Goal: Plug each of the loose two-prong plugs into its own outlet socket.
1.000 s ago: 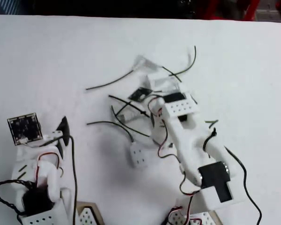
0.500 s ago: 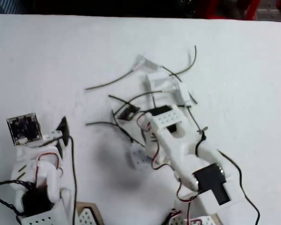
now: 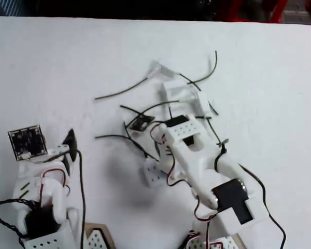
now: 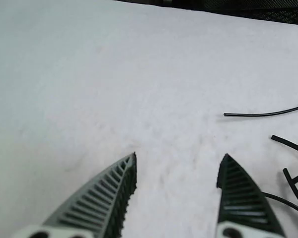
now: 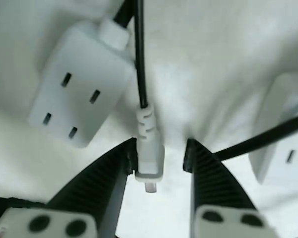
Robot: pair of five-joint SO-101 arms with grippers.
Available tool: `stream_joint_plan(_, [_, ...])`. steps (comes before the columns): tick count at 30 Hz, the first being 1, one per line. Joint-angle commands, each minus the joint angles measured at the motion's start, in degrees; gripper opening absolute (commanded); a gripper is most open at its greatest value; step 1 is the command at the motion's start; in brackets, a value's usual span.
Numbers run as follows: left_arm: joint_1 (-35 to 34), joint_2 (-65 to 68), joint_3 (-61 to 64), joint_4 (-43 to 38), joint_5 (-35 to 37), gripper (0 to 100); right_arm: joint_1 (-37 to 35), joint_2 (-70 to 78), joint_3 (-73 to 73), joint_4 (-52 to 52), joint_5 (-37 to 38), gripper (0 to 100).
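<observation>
Beside a white socket (image 5: 74, 99), my right gripper (image 5: 161, 147), jaws parted, flanks a plug (image 5: 149, 153), seemingly touching one side; my left gripper (image 4: 179, 156) stands spread.

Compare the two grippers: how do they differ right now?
The left gripper is open over bare table; the right gripper is open close to a white outlet block. Nothing lies between the left gripper's fingers; a white plug sits between the right gripper's, against one finger. Both have dark ribbed fingers.

The left tool (image 4: 179, 155) stands wide open, the right tool (image 5: 161, 142) only narrowly parted.
</observation>
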Motion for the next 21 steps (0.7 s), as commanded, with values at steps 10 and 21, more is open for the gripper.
stream_joint_plan(10, [-0.5,-0.3,-0.3,-1.4,0.1,27,-0.5,-0.1,-4.0,-0.1,-0.4,10.2])
stream_joint_plan(21, [-0.5,-0.3,-0.3,-1.4,0.1,27,-1.5,0.0,-4.0,0.0,-0.2,9.3])
